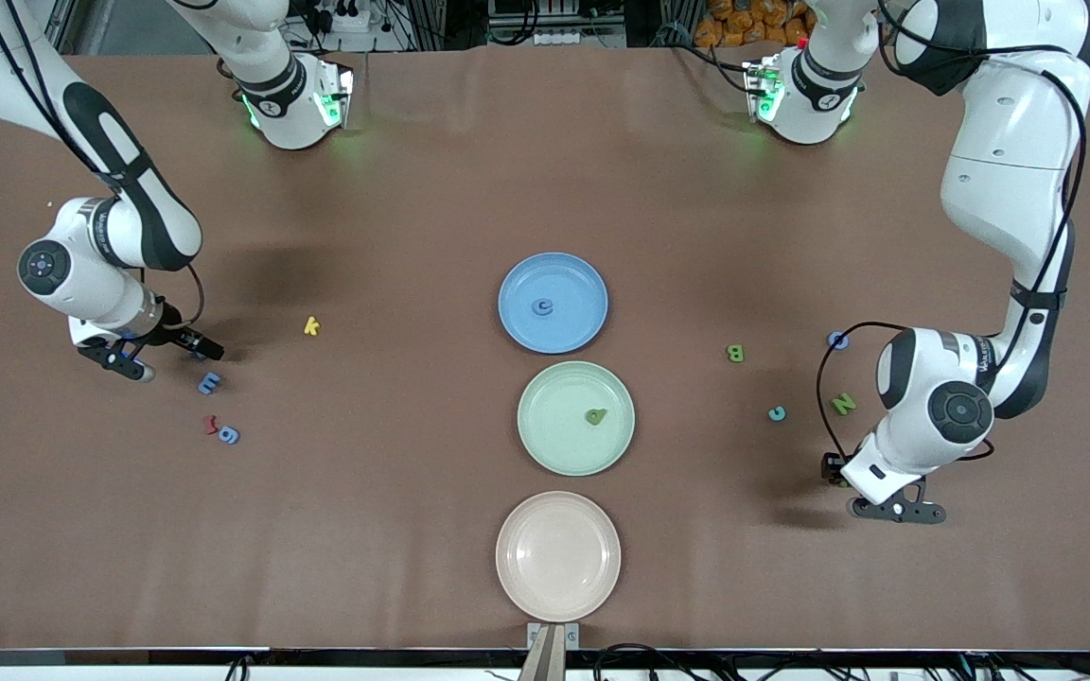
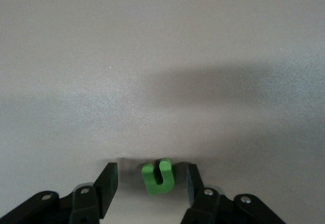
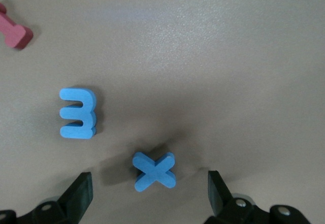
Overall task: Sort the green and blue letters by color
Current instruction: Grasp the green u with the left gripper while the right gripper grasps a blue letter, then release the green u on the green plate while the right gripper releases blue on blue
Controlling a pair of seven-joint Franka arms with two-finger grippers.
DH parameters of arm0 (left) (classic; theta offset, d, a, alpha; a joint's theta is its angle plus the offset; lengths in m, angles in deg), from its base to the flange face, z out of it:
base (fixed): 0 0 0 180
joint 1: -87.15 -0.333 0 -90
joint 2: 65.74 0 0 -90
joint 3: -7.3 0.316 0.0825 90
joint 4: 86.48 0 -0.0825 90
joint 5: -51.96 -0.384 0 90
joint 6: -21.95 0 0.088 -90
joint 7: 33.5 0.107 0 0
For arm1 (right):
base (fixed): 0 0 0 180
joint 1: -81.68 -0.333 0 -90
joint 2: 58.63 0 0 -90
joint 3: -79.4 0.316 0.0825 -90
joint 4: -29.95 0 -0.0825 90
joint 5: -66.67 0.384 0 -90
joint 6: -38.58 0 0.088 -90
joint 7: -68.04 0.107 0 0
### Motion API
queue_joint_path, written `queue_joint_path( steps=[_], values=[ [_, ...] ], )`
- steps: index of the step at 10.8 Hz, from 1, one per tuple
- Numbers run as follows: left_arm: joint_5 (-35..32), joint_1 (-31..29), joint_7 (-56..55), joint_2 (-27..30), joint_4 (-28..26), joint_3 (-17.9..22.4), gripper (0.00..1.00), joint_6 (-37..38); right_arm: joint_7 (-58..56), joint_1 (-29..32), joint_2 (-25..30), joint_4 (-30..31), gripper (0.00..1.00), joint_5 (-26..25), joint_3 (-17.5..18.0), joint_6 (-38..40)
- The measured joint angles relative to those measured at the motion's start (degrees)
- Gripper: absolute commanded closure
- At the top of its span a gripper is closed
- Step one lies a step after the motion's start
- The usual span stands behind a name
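A brown tabletop [image 1: 545, 170] carries three plates in a row. Landmark: the green plate [image 1: 575, 417], which holds one green letter [image 1: 595, 415]. The blue plate [image 1: 553, 303], farther from the front camera, holds a blue letter [image 1: 542, 306]. The pink plate [image 1: 557, 555], nearer the camera, holds nothing.

Toward the left arm's end lie a green B [image 1: 735, 353], green N [image 1: 843, 404], a teal piece [image 1: 776, 413] and a blue piece [image 1: 837, 340]. Toward the right arm's end lie a yellow k [image 1: 311, 326], blue E [image 1: 209, 383], red squiggle [image 1: 211, 425] and another blue letter [image 1: 229, 435].

The left end effector [image 2: 151, 183] sits low at the tabletop, fingers apart around a green u [image 2: 158, 178], not gripping. The right end effector [image 3: 151, 193] is spread wide around a blue X [image 3: 154, 171], untouched.
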Motion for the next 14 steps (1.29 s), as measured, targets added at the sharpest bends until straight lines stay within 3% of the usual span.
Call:
queue_joint_path(
  steps=[2,3,4,6,11,14],
  values=[
    [0.00,0.06,0.00,-0.45,0.39,0.00,0.55,-0.15,0.05,0.00,-0.22,0.66,0.75,0.00,0.02,-1.25],
    [0.00,0.20,0.00,-0.52,0.53,-0.03,0.63,-0.20,0.05,0.00,-0.25,0.98,0.86,0.00,0.02,-1.39],
    [-0.01,0.39,0.00,-0.54,0.66,-0.03,0.78,-0.20,0.07,0.00,-0.09,1.10,0.94,0.00,0.06,-1.58],
    [-0.01,0.54,0.00,-0.54,0.79,-0.03,1.00,-0.22,0.16,0.04,0.30,1.10,1.00,0.00,0.06,-1.46],
    [0.00,0.54,0.00,-0.42,1.41,-0.12,1.00,-0.26,0.33,-0.21,1.34,0.80,1.00,0.01,0.18,1.66],
    [0.09,1.76,-2.37,2.71,2.25,-3.92,1.00,4.86,4.95,-6.32,5.43,-1.13,1.00,0.15,0.80,8.72]
  ],
)
